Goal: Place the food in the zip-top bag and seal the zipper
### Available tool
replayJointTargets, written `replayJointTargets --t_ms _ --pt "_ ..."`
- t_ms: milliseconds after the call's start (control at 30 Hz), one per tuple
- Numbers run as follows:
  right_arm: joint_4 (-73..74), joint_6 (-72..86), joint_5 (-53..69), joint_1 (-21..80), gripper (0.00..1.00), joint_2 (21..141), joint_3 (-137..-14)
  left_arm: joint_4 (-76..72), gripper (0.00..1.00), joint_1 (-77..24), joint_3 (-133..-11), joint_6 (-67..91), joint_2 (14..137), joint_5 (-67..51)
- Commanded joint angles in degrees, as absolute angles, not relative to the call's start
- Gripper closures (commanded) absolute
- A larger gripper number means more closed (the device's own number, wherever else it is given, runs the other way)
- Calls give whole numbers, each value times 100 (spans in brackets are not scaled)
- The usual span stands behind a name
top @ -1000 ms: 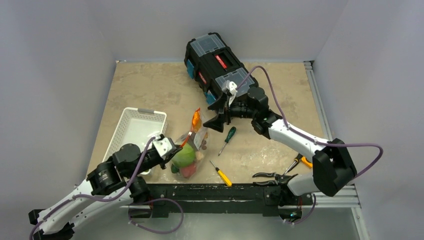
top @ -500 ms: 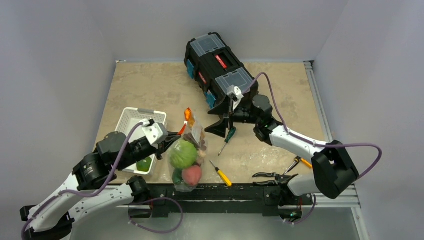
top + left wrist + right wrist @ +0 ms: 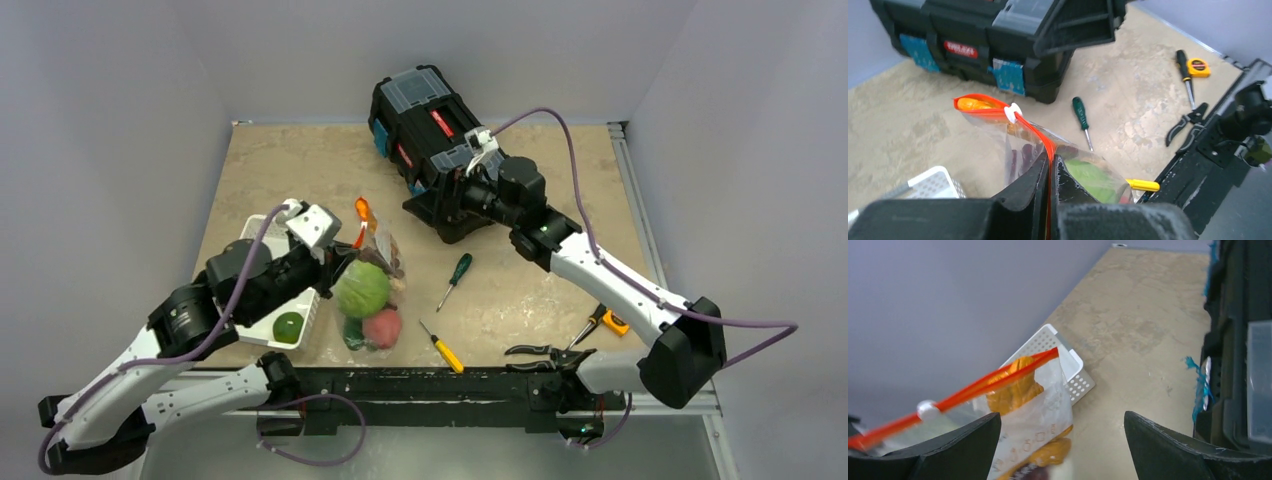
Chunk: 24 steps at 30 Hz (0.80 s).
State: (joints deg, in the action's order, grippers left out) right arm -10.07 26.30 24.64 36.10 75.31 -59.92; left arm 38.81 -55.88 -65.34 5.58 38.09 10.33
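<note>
Bag pinched at its zipper

Our left gripper [image 3: 1049, 162] clamps the zipper [image 3: 1030, 131]. The zip-top bag [image 3: 385, 262] (cabbage [image 3: 362, 288], peach [image 3: 382, 327] inside) is beside the basket [image 3: 1068, 365], near the table's front edge [image 3: 480, 362]. Our right gripper [image 3: 1063, 420] gapes by the toolbox [image 3: 430, 110].

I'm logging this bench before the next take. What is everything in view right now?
table: one, tan, under everything
zip-top bag: one, clear, mid-table, held by left hand
zipper: one, orange-red, bag mouth
cabbage: one, pale green, inside bag
peach: one, pink, inside bag beside cabbage
carrot: at least one, orange, bag's top end
round fruit: one, green, in basket
basket: one, white, left of bag
toolbox: one, black, far side
green screwdriver: one, right of bag
yellow screwdriver: one, near edge
black screwdriver: one, right side
tape measure: one, yellow, beside black screwdriver
pliers: one, black, near edge
left hand: shut on zipper
right hand: open, by toolbox
</note>
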Motion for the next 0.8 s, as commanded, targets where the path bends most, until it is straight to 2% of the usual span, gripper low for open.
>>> replayJointTargets --t_ms 0,67,167,233,300,500,767 --pt "1006 4130 436 4051 5 7668 -6853 3437 100 -5568 -6363 1293 4083 2083" --pt "1132 4468 1 4422 1 7682 -7063 3334 100 -5564 -6227 1402 4199 2150" --pt "1352 4766 -750 5038 1 7781 -7504 3225 100 -5563 -6044 1557 4336 2138" --pt "2031 5026 -1334 5250 1 8070 -7964 3195 100 -5564 -5969 1640 4390 2080" --pt "2493 4930 -1310 5315 1 8398 -8360 3155 100 -5570 -5901 1755 4395 2076" --pt "3091 4834 -1946 5870 20 8903 -8815 3056 100 -5572 -5741 1976 4431 2050" --pt "3724 4870 -2305 6103 22 9181 -9210 3071 100 -5572 -5715 2065 4585 1920"
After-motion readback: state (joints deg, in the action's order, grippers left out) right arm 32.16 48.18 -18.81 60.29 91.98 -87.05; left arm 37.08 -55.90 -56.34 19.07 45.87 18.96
